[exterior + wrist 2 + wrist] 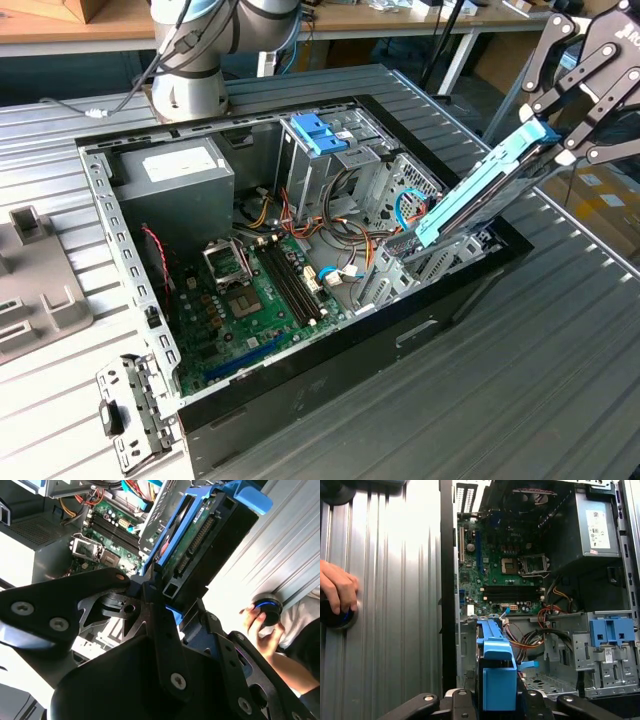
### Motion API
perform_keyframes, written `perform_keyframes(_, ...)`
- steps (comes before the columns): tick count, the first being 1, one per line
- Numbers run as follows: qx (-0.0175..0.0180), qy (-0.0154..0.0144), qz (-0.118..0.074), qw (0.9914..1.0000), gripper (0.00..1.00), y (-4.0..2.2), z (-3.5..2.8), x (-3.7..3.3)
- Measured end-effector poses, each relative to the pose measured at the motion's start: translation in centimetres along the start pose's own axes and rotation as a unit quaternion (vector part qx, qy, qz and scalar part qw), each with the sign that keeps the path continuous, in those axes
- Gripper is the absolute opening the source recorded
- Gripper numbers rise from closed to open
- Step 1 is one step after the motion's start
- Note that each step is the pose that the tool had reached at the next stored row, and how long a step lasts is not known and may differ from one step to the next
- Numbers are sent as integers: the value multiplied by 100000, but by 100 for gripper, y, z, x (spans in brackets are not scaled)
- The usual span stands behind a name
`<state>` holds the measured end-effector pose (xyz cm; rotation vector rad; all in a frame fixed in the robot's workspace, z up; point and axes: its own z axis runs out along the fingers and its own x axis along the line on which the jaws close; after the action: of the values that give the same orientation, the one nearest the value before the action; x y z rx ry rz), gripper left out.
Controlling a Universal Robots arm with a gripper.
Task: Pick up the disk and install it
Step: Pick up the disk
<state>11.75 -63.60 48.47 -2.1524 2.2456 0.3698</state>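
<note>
Surface: ribbed grey metal table, with workbenches behind it.
Exterior view, layout: open black desktop computer case lies on its side on the table. A green motherboard covers its floor. A large grey box with a white sticker sits toward the exterior view's upper left. A tall metal cage with a light-blue plastic top stands at upper centre.
Exterior view, disk: flat black disk with blue plastic side rails is steeply tilted at the exterior view's right. Its lower end dips inside the case beside bare metal brackets. Its upper end is in the black linkage gripper.
Second wrist view, jaws: clenched on the disk, one finger against each broad face at the near end.
Second wrist view, exposed parts: a circuit board and a connector strip face outward on the disk.
Second wrist view, bystander: a person's hand rests on a round black knob with a blue ring on the table, well apart from the disk.
First wrist view, alignment: the disk is seen edge-on and points down into the case, near the bundled cables.
Handling, judged: stiff, dense, heavy for its size and shock-sensitive. The plastic rails may flex or slip.
Grip point, judged: the two broad faces, at the near end.
</note>
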Motion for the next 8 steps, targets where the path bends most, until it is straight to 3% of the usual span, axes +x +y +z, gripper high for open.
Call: perform_keyframes(8, -66, 1, 11, 100000, 37, -61, -2, -2)
